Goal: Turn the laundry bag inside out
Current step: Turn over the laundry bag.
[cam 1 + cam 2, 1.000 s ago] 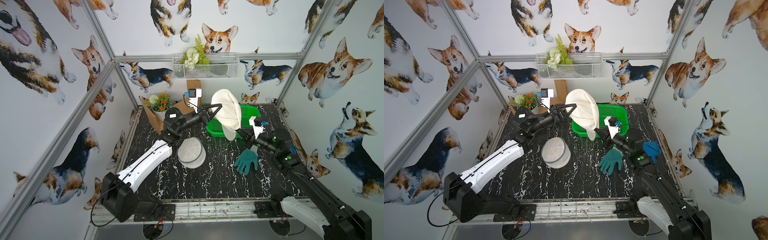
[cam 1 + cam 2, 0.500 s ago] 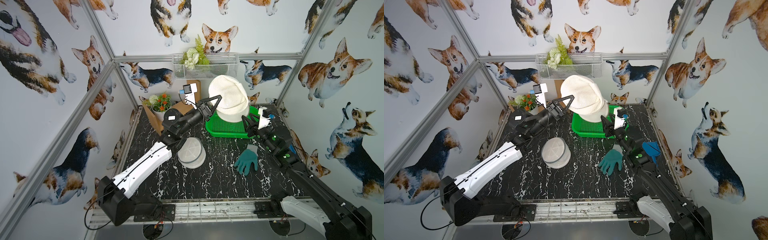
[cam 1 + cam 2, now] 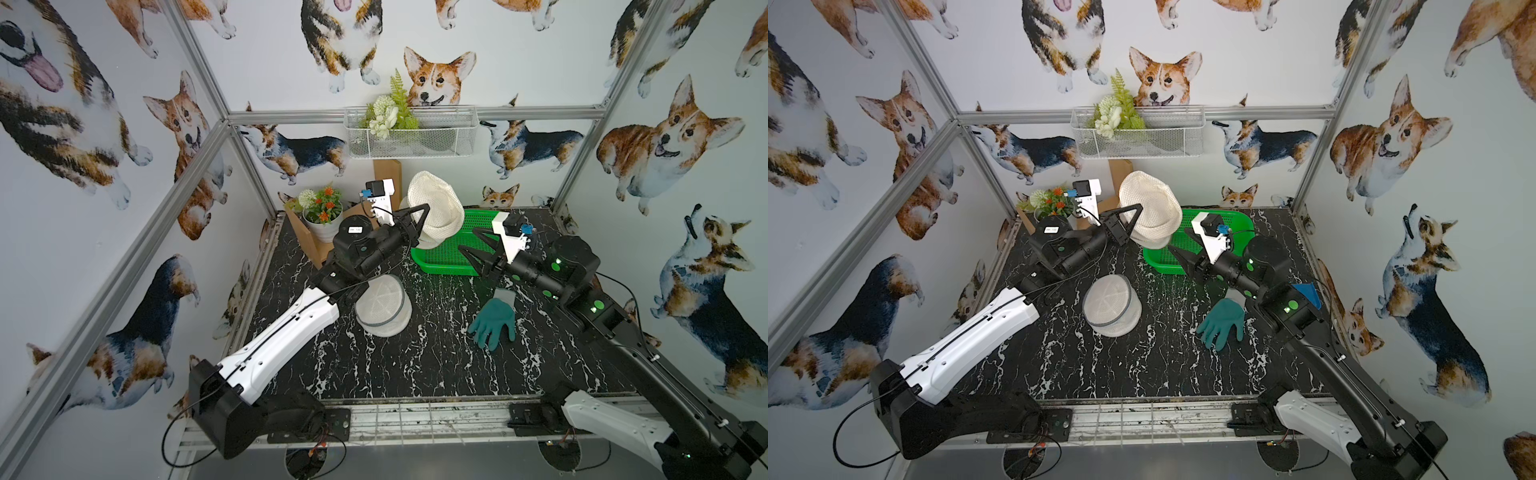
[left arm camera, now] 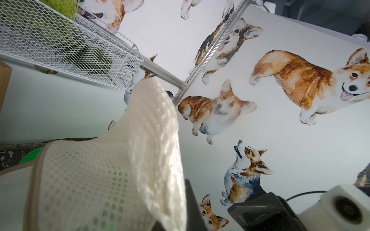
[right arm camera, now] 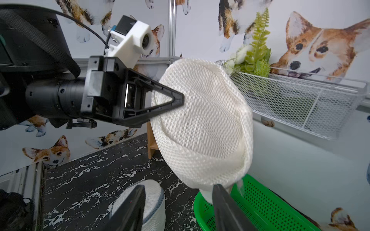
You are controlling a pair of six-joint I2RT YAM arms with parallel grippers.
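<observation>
Our left gripper (image 5: 181,100) is pinched shut on the side of the white mesh laundry bag (image 5: 202,124), holding it in the air, where it bulges like a cap. The left arm (image 3: 286,332) reaches up and forward from the near-left corner of the table with its wrist raised. Our right gripper (image 3: 469,242) points at the bag from the right with its jaws spread and nothing between them. It sits just beside the bag's lower edge, and we cannot tell whether it touches. The right arm (image 3: 623,345) angles in high from the near-right corner. The bag hangs above the left end of a green perforated tray (image 3: 451,259) at the back of the black marble-patterned tabletop (image 3: 415,365). A second mesh bag (image 3: 382,307), round and drum-shaped, stands beside the left arm, and a teal glove (image 3: 494,320) lies near the right one. Potted flowers (image 3: 322,208) stand in the far-left corner. A wire basket (image 3: 436,139) of greenery hangs on the corgi-print walls (image 3: 665,145).
</observation>
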